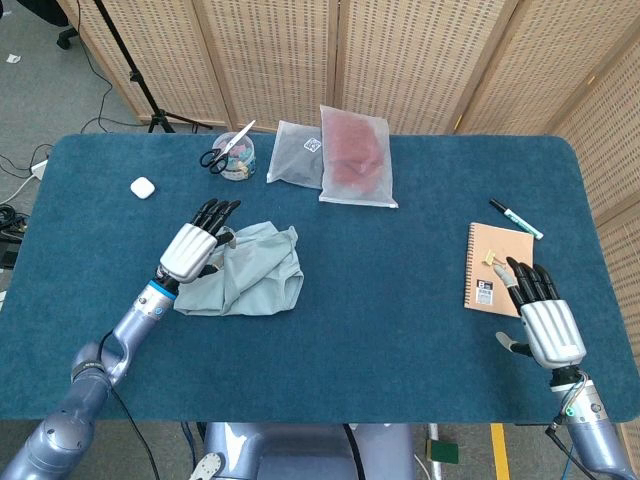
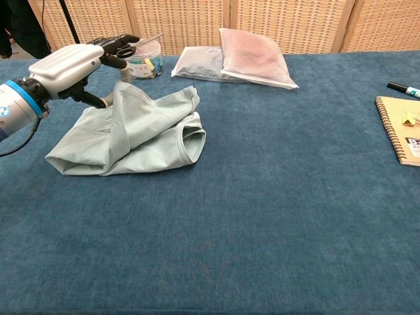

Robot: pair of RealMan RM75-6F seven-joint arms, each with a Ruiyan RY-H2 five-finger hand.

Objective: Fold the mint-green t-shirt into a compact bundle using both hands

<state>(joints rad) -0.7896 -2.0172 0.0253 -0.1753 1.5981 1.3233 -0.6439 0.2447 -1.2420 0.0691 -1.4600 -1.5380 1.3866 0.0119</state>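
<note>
The mint-green t-shirt (image 1: 255, 278) (image 2: 147, 134) lies crumpled at the left of the blue table (image 1: 390, 300). My left hand (image 1: 192, 248) (image 2: 69, 64) is over the shirt's back-left part and pinches a fold of it, lifted into a peak under the fingers. My right hand (image 1: 545, 320) hovers near the front right edge, fingers spread and holding nothing, far from the shirt. It does not show in the chest view.
A tan spiral notebook (image 1: 497, 268) (image 2: 400, 128) and a marker pen (image 1: 515, 218) lie just beyond the right hand. At the back stand a tub with scissors (image 1: 235, 155) (image 2: 143, 59) and two plastic bags (image 1: 355, 155) (image 2: 252, 56). A small white case (image 1: 142, 187) sits back left.
</note>
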